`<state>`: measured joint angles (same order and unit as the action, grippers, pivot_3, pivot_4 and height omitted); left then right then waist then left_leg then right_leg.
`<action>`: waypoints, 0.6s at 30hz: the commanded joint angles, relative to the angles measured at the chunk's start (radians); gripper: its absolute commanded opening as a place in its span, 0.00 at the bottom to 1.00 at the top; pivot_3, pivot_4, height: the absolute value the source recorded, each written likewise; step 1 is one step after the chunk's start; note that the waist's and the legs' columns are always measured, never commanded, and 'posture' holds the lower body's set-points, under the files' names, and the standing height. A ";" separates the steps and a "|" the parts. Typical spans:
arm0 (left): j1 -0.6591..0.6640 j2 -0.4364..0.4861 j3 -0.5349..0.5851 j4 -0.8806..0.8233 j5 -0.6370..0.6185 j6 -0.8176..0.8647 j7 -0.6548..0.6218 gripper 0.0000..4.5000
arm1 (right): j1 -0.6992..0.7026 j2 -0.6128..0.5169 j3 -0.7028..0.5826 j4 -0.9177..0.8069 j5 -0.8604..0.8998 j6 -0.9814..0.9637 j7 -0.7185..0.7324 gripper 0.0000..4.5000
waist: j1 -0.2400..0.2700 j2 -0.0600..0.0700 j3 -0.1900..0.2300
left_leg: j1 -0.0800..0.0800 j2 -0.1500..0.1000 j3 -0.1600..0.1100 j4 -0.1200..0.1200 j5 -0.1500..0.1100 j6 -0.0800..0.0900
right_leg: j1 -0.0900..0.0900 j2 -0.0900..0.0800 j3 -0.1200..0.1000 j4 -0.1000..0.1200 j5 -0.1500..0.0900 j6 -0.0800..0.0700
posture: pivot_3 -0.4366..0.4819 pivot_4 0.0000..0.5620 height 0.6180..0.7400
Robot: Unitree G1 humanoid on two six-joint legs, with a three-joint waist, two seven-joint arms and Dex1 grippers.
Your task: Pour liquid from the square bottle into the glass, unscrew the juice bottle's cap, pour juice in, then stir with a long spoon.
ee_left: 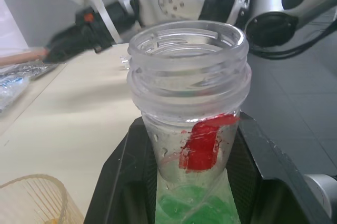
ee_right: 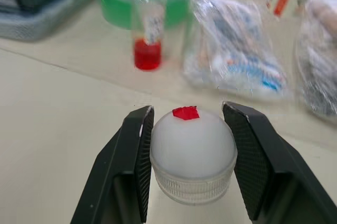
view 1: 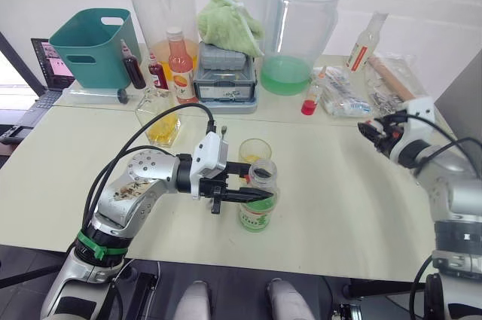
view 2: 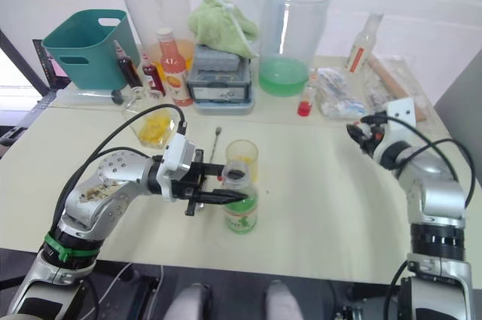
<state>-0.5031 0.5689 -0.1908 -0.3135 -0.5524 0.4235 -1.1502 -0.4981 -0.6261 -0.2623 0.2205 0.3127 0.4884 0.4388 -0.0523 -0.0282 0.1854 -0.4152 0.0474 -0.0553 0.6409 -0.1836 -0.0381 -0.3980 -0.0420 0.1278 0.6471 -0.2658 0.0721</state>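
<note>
Two steps look done: glass [view 1: 254, 152] holds yellow liquid, cap [ee_right: 192, 153] is off. Juice pour and stirring remain. Cream table [view 1: 339, 184], white wall behind. Left gripper [view 1: 260, 195] clamps juice bottle [view 1: 260, 207], table's 6 o'clock; right gripper [ee_right: 188, 153], 3 o'clock, pinches the cap.

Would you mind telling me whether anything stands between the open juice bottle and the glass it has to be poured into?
Nothing visible does. The juice bottle, uncapped and held by the left gripper, stands just in front of the glass, with only a narrow gap between them. The right gripper holds the cap well off to the side.
</note>
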 commanded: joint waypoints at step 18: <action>0.015 0.033 0.003 0.007 0.034 0.035 0.024 0.31 | -0.141 0.102 -0.071 0.477 -0.051 -0.279 -0.169 0.48 | -0.020 0.000 0.000 | 0.001 0.000 -0.001 0.000 0.000 0.000 | 0.002 0.000 0.000 0.000 0.000 0.000 | 0.48 0.27 0.86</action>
<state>-0.4953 0.5817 -0.1760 -0.3299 -0.5559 0.4462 -1.1336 -0.6248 -0.5167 -0.3125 0.7159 0.2499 0.2372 0.2620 -0.0721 -0.0280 0.1855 -0.4144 0.0472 -0.0560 0.6408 -0.1836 -0.0380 -0.3962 -0.0417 0.1278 0.6471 -0.2657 0.0722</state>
